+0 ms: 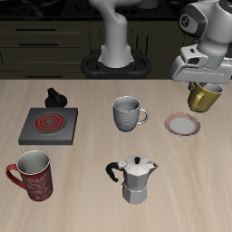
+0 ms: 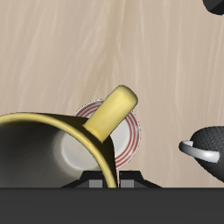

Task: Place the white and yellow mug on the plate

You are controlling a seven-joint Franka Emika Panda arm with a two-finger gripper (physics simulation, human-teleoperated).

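The white and yellow mug [image 1: 205, 97] hangs tilted in my gripper [image 1: 203, 87], above the table and just behind and beside the plate [image 1: 183, 123]. The gripper is shut on the mug's rim. In the wrist view the mug [image 2: 61, 144] fills the near field with its whitish inside and yellow handle [image 2: 112, 112] showing. The plate [image 2: 127, 140], white with a reddish-pink ring, lies on the table below it, partly hidden by the mug. The fingertips are hidden behind the mug in the exterior view.
A grey patterned mug [image 1: 128, 113] stands beside the plate, also seen in the wrist view [image 2: 210, 147]. A silver moka pot [image 1: 138, 178] stands near the front edge. A red patterned mug [image 1: 33, 174], a dark burner [image 1: 49, 124] and a small black object [image 1: 55, 98] lie on the left side.
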